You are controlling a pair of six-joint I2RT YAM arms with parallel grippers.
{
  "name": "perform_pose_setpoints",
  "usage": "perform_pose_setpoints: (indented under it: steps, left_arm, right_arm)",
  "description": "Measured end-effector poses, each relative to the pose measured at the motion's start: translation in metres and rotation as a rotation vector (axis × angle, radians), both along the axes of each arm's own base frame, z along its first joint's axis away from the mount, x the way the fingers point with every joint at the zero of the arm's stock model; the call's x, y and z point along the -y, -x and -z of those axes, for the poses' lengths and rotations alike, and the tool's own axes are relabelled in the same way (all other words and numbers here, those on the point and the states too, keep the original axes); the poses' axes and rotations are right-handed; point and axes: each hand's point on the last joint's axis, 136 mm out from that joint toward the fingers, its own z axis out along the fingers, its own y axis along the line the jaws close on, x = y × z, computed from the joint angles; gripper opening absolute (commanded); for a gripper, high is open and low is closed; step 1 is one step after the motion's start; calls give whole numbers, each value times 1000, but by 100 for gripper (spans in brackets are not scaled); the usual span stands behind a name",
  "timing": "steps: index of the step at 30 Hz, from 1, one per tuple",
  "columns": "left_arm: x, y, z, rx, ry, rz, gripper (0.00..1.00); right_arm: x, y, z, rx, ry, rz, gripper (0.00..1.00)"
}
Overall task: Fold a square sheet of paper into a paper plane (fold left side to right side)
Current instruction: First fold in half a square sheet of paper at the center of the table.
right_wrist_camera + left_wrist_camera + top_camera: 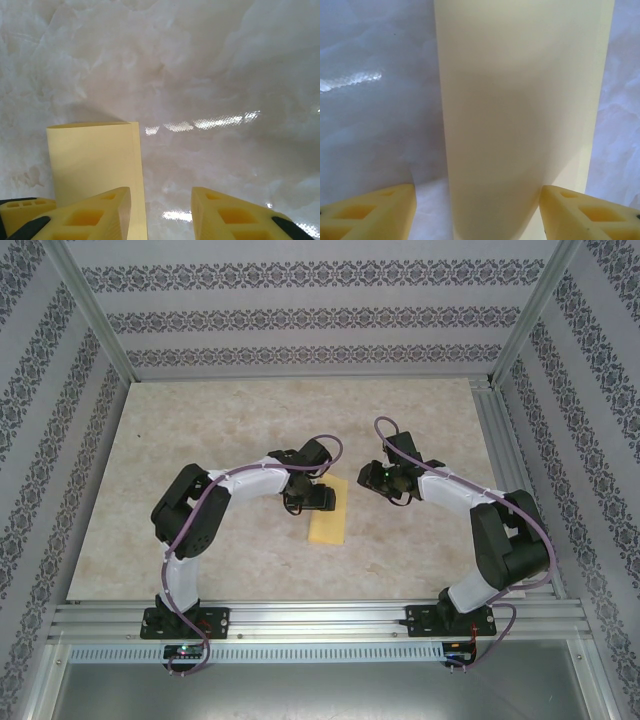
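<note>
The big pale table [200, 420] looks like marble, and walls [300, 315] with a flower pattern stand around it. The left arm [215, 502] and the right arm [470, 502] both bend in toward the middle of the table.

The yellow sheet of paper [328, 525] lies flat on the table near the middle, between the two arms. It is a tall, thin shape, not a square. It looks folded in half, but the picture from above is too small to be sure.

The left gripper [312, 502] hangs over the far end of the paper. From its own camera, the left gripper [477, 200] is spread wide. One of its yellow fingers [375, 212] is left of the paper and the other is over the paper [520, 100], and it grips nothing.

The right gripper [388, 480] is just to the right of the paper's far end. Its jaws [161, 200] are apart, with bare table between them. The paper [95, 160] lies by its left finger [90, 215], and nothing is held.
</note>
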Motion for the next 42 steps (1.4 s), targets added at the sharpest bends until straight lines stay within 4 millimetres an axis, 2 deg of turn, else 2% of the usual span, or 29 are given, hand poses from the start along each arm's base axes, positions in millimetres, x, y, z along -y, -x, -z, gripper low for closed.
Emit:
perform_pose_setpoints:
  steps: [42]
  left_arm:
    - [3, -1, 3, -27, -82, 5, 72]
  right_arm:
    - [-3, 4, 3, -15, -28, -12, 36]
